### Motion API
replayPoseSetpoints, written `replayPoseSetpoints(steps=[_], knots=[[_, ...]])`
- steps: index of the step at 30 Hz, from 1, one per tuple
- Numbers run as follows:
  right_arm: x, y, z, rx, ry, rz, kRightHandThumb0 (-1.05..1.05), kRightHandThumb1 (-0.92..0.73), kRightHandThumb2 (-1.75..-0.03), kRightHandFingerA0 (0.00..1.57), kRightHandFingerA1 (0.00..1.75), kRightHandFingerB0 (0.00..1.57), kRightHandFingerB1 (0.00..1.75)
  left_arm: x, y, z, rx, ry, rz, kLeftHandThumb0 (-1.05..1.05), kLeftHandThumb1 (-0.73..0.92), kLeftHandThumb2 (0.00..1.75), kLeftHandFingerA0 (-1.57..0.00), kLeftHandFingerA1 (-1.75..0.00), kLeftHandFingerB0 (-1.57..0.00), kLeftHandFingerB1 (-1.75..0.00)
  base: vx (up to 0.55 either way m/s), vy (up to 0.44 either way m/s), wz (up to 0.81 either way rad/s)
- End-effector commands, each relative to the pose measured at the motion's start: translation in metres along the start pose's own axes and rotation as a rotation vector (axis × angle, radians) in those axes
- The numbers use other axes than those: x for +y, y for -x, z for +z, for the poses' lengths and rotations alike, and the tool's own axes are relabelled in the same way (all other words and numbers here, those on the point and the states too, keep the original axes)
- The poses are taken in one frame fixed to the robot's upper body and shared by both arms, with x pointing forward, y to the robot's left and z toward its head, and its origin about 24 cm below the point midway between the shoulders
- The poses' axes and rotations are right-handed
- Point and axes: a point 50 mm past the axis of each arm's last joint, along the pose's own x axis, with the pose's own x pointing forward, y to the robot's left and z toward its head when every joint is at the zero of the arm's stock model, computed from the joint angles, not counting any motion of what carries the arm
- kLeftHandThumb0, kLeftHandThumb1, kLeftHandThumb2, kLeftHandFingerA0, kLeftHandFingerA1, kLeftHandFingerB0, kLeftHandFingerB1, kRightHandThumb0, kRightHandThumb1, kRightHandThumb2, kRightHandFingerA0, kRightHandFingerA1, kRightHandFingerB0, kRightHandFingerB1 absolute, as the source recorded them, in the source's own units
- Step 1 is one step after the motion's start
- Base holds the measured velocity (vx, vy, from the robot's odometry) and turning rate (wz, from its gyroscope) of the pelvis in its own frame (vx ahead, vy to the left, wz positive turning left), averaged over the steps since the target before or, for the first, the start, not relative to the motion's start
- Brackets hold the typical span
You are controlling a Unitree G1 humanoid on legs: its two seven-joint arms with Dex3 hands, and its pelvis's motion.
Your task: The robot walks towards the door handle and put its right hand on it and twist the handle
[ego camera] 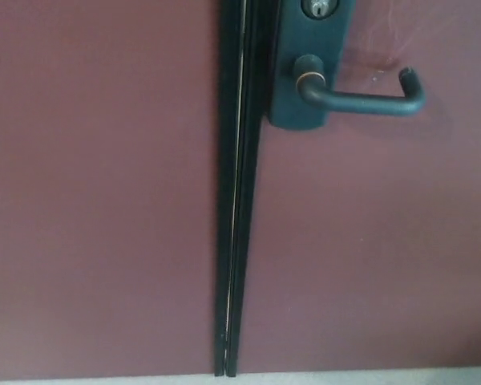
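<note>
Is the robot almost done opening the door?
Not yet. It looks nearly done walking: the maroon door fills the view and the door handle is near the top. Neither robot hand is in view, so nothing is touching the handle. Left to do: put the right hand on it and twist it.

Head view: no robot arm, wrist or hand in frame. Left hand out of view. Right hand out of view. Finger pose and grip state of either hand not visible.
</note>
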Motion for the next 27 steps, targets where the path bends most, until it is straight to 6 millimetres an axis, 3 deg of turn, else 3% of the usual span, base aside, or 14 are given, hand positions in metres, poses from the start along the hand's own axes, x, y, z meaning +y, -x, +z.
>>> replayPoseSetpoints(steps=[1, 5, 6, 11, 12, 13, 14, 15, 27], knots=[[0.0007, 0.0015, -0.0069, 0.022, 0.009, 0.007, -0.14, -0.69, -0.60, 0.67, 0.53, 0.49, 0.43, -0.0015, 0.0015, -0.0052, 0.013, -0.013, -0.008, -0.45, 0.20, 1.02, -0.85, -1.05, -0.64, -0.91, 0.00, 0.000, 0.00], [0.0010, 0.0009, -0.0042, 0.015, 0.012, 0.009, -0.14, -0.69, -0.60, 0.67, 0.54, 0.49, 0.43, -0.0012, 0.0009, -0.0032, 0.008, 0.000, -0.016, -0.44, 0.22, 1.01, -0.85, -1.01, -0.64, -0.87, 0.00, -0.015, 0.02], [0.0011, 0.0009, -0.0044, 0.017, 0.004, 0.010, -0.14, -0.69, -0.60, 0.67, 0.54, 0.49, 0.43, -0.0009, 0.0008, -0.0028, 0.008, 0.000, -0.013, -0.44, 0.19, 1.05, -0.80, -1.13, -0.60, -0.99, 0.00, 0.000, 0.00], [0.0026, 0.0003, -0.0003, -0.003, 0.017, 0.020, -0.14, -0.69, -0.59, 0.67, 0.54, 0.49, 0.43, 0.0015, 0.0003, -0.0003, -0.004, 0.000, -0.007, -0.44, 0.19, 1.05, -0.80, -1.14, -0.60, -0.99, 0.00, -0.025, 0.13], [0.0026, 0.0001, 0.0006, -0.006, 0.020, 0.021, -0.14, -0.69, -0.59, 0.67, 0.54, 0.49, 0.43, 0.0016, 0.0002, 0.0007, -0.010, 0.000, -0.006, -0.44, 0.22, 1.01, -0.84, -1.01, -0.63, -0.87, 0.00, 0.000, 0.00], [0.0024, -0.0002, 0.0015, -0.007, 0.018, 0.021, -0.14, -0.69, -0.59, 0.67, 0.54, 0.49, 0.43, 0.0017, -0.0001, 0.0019, -0.013, -0.001, -0.005, -0.44, 0.22, 1.01, -0.84, -1.01, -0.63, -0.87, 0.00, 0.000, 0.00], [0.0022, -0.0002, 0.0016, -0.008, 0.019, 0.022, -0.13, -0.69, -0.59, 0.67, 0.54, 0.49, 0.43, 0.0015, -0.0002, 0.0022, -0.014, -0.001, -0.005, -0.45, 0.19, 1.05, -0.80, -1.14, -0.60, -0.99, 0.00, -0.056, 0.15], [0.0022, -0.0001, 0.0013, -0.008, 0.012, 0.024, -0.13, -0.69, -0.59, 0.67, 0.54, 0.49, 0.43, 0.0011, -0.0005, 0.0023, -0.010, 0.003, -0.003, -0.43, 0.18, 1.05, -0.79, -1.14, -0.59, -0.99, -0.09, -0.083, 0.11], [0.0038, -0.0006, 0.0017, 0.007, -0.001, 0.028, -0.14, -0.70, -0.60, 0.66, 0.54, 0.48, 0.43, 0.0006, -0.0008, 0.0027, -0.007, 0.004, -0.013, -0.44, 0.18, 1.06, -0.80, -1.14, -0.60, -1.00, 0.12, -0.282, -0.03]])
